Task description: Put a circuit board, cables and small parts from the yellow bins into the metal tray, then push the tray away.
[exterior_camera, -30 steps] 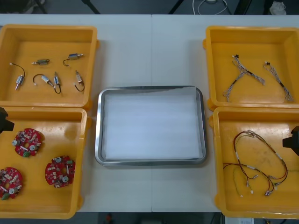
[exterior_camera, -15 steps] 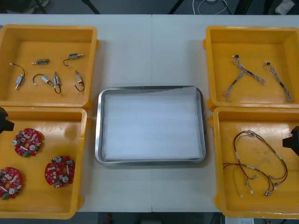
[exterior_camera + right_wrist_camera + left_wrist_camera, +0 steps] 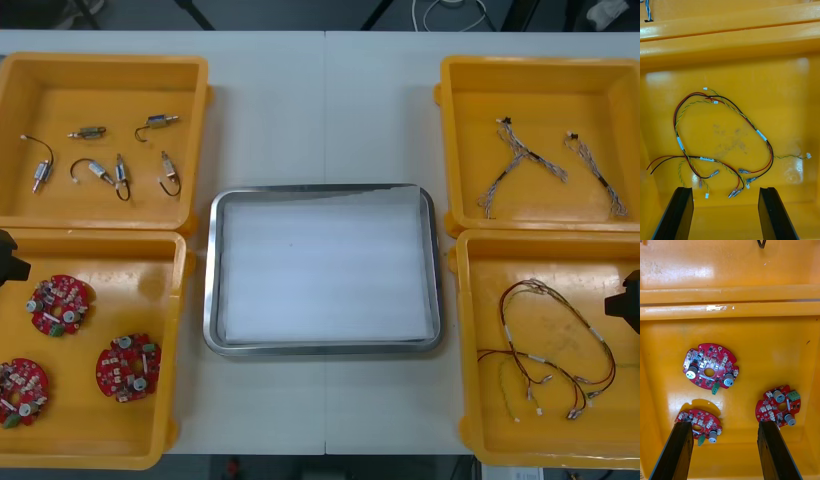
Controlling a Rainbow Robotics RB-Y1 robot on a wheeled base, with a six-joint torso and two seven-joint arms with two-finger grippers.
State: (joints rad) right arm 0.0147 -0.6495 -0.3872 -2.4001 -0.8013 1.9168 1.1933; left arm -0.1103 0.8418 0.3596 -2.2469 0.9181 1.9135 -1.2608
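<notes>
Metal tray [image 3: 320,348] sat in the middle of the table with its white inside bare, so I judged that the task had not yet begun: no board, cable or part was in it, and the push away was yet to come.

Everything to be loaded lay in the bins around the tray. Three round red circuit boards [image 3: 128,367] rested in the near-left bin [image 3: 90,455], to the tray's left on the robot's side. The small metal parts [image 3: 160,121] were scattered in the far-left bin [image 3: 100,62], left of the tray and beyond it. The twisted blue and white cables [image 3: 520,160] lay in the far-right bin [image 3: 540,65]. The red and yellow cables [image 3: 527,285], tangled with black strands, lay in the near-right bin [image 3: 465,340].

The left gripper [image 3: 724,425] hovered over the boards, well left of the tray, its jaws apart and empty, with a board just beside each finger. The right gripper [image 3: 725,189] hung over the red and yellow cables, well right of the tray, its jaws likewise apart and holding nothing.

Left to do, as I judged it: pick up a board, cables and parts, set them in the tray, then push it away.
</notes>
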